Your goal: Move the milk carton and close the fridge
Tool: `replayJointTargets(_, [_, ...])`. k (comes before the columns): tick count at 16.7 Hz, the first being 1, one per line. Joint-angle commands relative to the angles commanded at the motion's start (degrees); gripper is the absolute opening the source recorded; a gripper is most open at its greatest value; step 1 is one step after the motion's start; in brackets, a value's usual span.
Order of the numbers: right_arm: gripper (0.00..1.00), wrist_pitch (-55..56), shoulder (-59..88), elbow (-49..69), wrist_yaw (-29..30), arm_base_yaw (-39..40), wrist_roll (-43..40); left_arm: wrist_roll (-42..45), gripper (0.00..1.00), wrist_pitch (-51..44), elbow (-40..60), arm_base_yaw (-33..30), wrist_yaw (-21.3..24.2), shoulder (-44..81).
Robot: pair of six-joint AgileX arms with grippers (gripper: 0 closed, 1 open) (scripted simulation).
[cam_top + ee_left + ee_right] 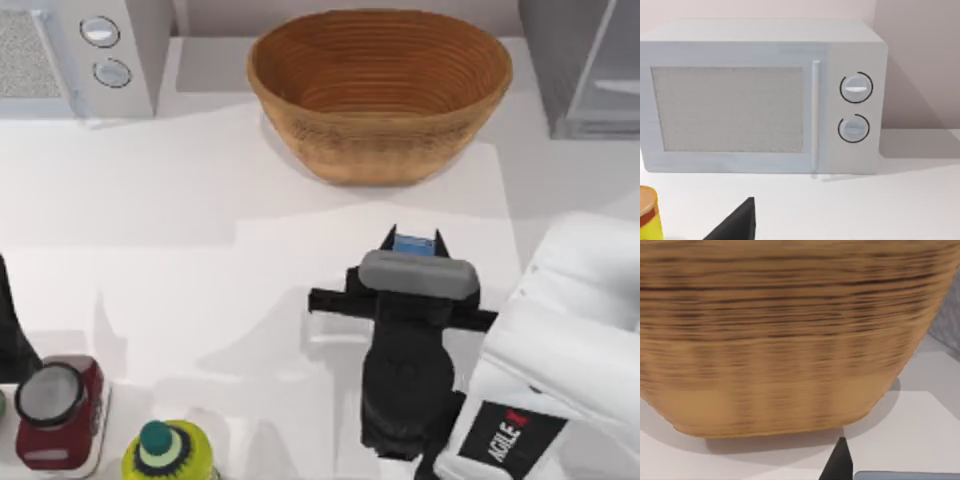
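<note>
The milk carton (pixel 414 245) shows as a small blue strip between the two black fingers of my right gripper (pixel 414 238), which is shut on it at mid-table, just in front of the wicker basket (pixel 380 90). In the right wrist view one dark fingertip (pixel 840 462) and a blue-grey edge of the milk carton (pixel 905 475) sit low, facing the basket wall (pixel 780 340). The fridge (pixel 585 70) stands at the back right, its pale door panel (pixel 615 60) set at an angle. My left arm (pixel 12 330) is parked at the left edge.
A grey microwave (pixel 80 50) with two round knobs (pixel 856 107) stands at the back left. Near the front left are a dark red container (pixel 55 410) and a yellow-green bottle with a teal cap (pixel 168 455). A yellow can (pixel 647 215) stands near the left wrist.
</note>
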Motion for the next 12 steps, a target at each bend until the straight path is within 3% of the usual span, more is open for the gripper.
replayJointTargets(7, [0.00,-1.2,-1.6,-0.4,-0.6,-0.7,0.2,0.0,1.00,0.0,0.0,0.0,0.0,0.0])
replayJointTargets(12, [0.00,-5.9,-9.4,-4.7,-12.6,-11.2,0.1,0.0,1.00,0.0,0.0,0.0,0.0,0.0])
